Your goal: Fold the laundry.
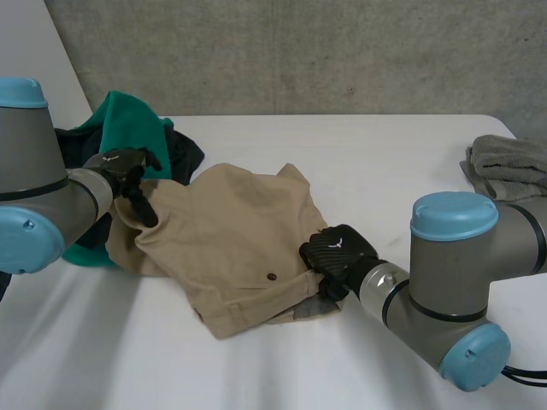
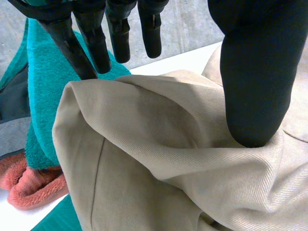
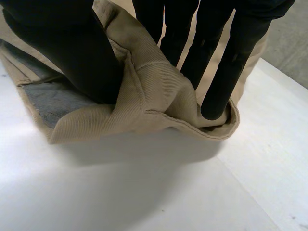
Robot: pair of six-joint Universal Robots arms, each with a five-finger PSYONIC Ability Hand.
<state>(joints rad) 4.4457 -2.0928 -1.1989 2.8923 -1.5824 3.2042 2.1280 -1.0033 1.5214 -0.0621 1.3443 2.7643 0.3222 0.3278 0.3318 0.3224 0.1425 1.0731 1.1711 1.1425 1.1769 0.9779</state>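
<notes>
The tan shorts lay crumpled in the middle of the white bench, between the two hands. The left hand was at the shorts' edge on its own side. It was open around a raised fold there, with the thumb pressing into the cloth from the front and the straight fingers standing behind the fold's top. The right hand was at the opposite, nearer corner of the shorts. It was clenched on the hem, which bunched between the thumb on the grey lining and the fingers dug into the outer side. That corner was lifted slightly off the bench. A small dark button sat on the cloth just beside the right hand.

A heap of other laundry crowded in right behind the left hand. A green towel was piled highest, touching the shorts beyond the fingertips. A dark garment lay against it and under the shorts' far edge. In the left wrist view a fluffy orange cloth lay low beside the green towel, next to the raised fold.

Well apart from the right hand, beyond its arm at the bench's far edge, was a folded grey towel. A concrete wall rose behind the bench.
</notes>
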